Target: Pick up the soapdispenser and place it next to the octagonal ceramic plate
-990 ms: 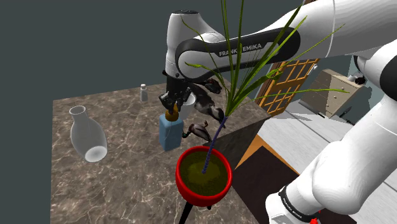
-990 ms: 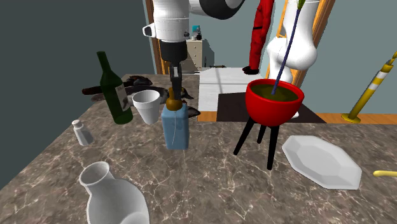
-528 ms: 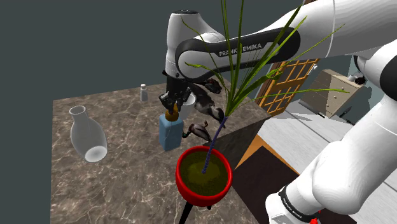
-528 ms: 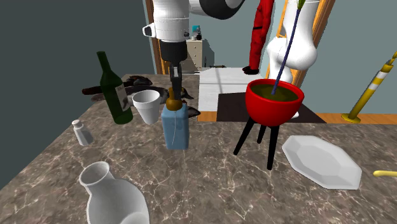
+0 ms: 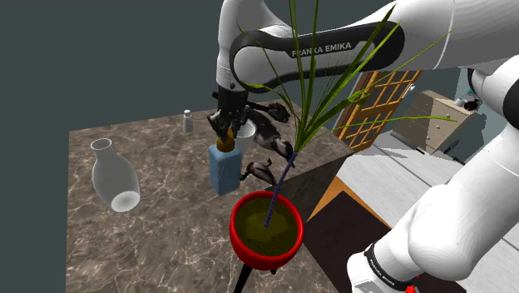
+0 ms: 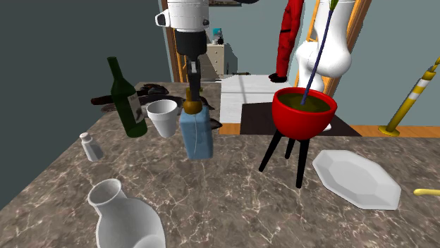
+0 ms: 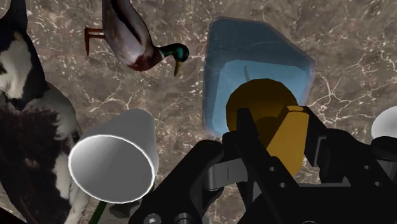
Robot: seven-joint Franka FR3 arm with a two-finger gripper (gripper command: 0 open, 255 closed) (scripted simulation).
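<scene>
A: What changed just now?
B: Your gripper [image 6: 192,88] has gone up a little and the soap dispenser [image 6: 196,137] came with it. The blue body hangs slightly tilted, base looks just off the surface [image 6: 233,194], beside the white cup [image 6: 162,116].
A: Fingers?
B: The fingers [image 7: 251,133] are clenched on its orange pump top [image 7: 261,102].
A: Meaning?
B: Grasp seems to hold and the lift has begun. The plate [image 6: 356,177] is well apart, past the red pot [image 6: 304,113] toward the second exterior view's right. You'll likely need more height before carrying across.
</scene>
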